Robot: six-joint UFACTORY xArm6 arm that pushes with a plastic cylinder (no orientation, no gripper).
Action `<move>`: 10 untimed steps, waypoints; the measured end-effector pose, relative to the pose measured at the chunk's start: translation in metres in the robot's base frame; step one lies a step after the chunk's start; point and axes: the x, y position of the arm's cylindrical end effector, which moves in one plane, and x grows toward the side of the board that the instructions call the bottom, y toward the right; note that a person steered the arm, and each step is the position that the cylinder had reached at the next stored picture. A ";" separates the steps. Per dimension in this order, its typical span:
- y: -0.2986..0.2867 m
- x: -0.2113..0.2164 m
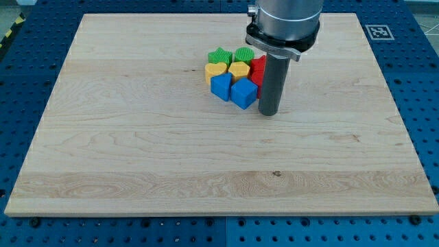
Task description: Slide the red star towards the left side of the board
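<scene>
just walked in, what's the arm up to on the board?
My tip rests on the wooden board, at the right edge of a tight cluster: green star, green block, two yellow blocks, two blue blocks and two red blocks, partly hidden behind the rod. The red ones have not left the cluster.

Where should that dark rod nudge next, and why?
Probably a short push toward the view's left. My tip sits at the right edge of the cluster, beside the blue cube, with the red blocks, partly hidden behind the rod, just above. Packed neighbours on its left would likely move too.
</scene>
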 end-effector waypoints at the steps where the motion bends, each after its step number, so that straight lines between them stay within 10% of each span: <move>1: 0.010 0.000; 5: 0.096 -0.056; 10: -0.056 -0.087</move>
